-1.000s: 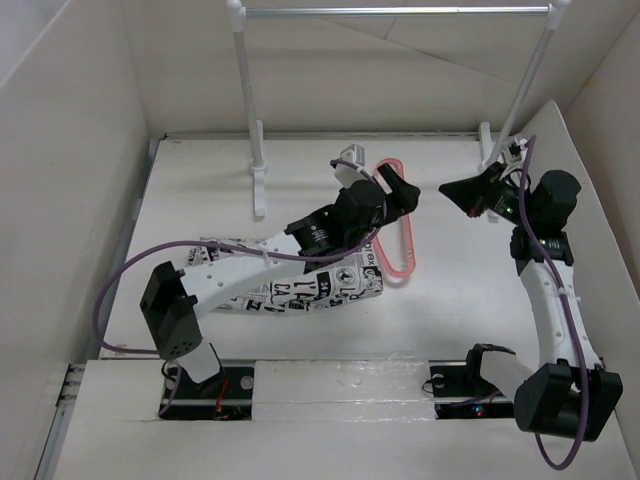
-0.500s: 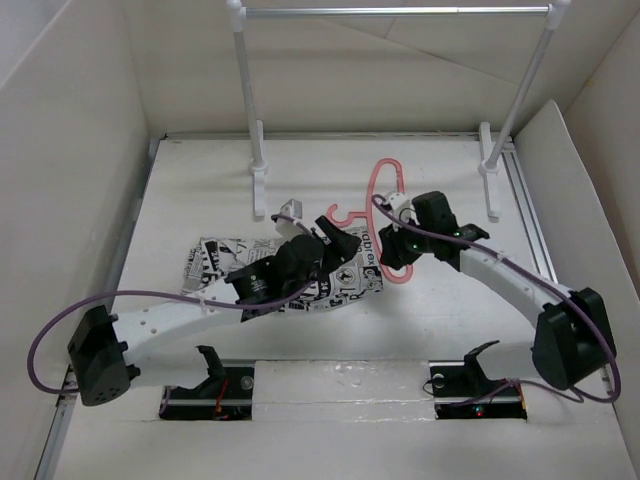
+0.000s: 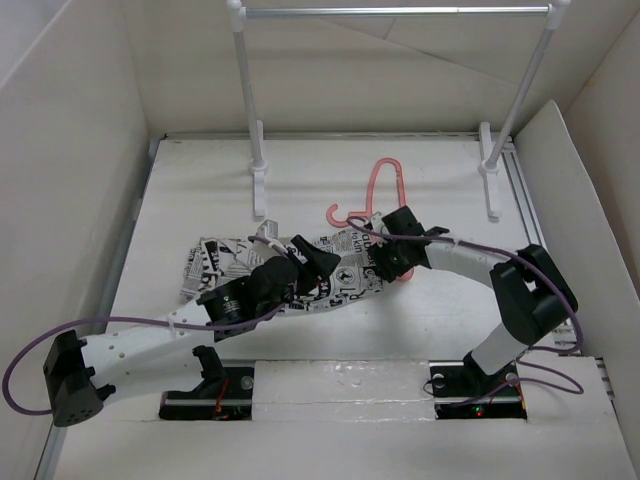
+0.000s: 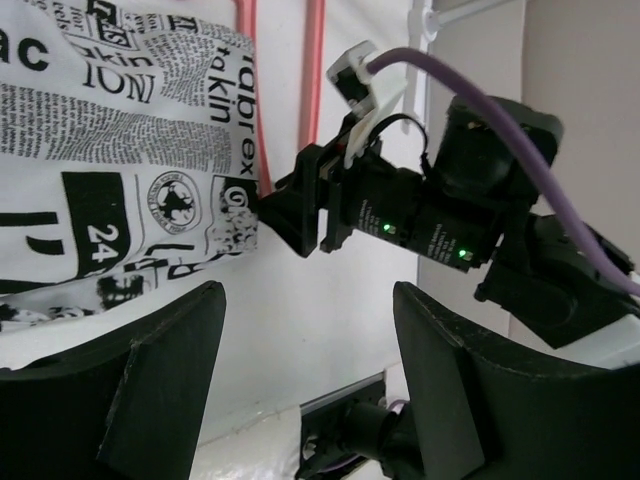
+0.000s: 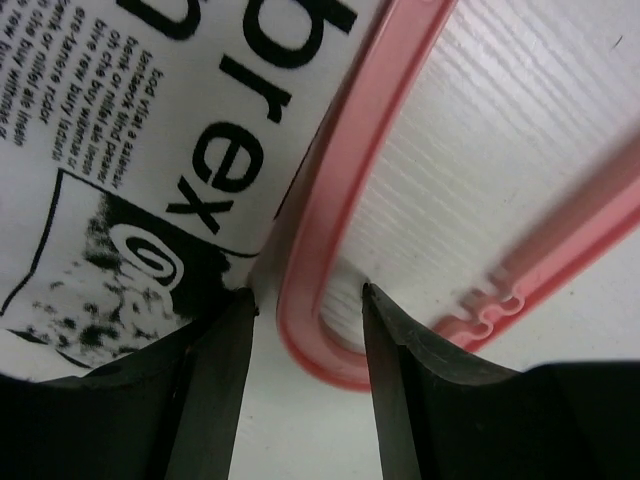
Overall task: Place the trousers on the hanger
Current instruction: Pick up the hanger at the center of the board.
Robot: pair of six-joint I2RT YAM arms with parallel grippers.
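The trousers (image 3: 205, 268), white with black newsprint, lie flat on the table's near middle. The pale pink hanger (image 3: 372, 195) lies flat just behind their right end, its hook pointing left. My right gripper (image 3: 383, 265) is down at the hanger's near corner. In the right wrist view its jaws stand open astride the pink rod (image 5: 330, 190), with the trousers' edge (image 5: 130, 150) at the left finger (image 5: 215, 380). My left gripper (image 3: 322, 262) hovers over the trousers. It is open and empty (image 4: 310, 295), facing the trousers (image 4: 120, 150), the hanger's rods (image 4: 312, 70) and the right gripper.
A rack with white posts (image 3: 248, 100) and a silver bar (image 3: 390, 12) stands at the back; its feet rest on the table. White walls enclose the table on the left, back and right. The purple cables loop beside both arms.
My right arm swung in from the back right and came down on the hanger's near corner, jaws opening. My left arm drew back toward the near left, leaving the hanger lying flat.
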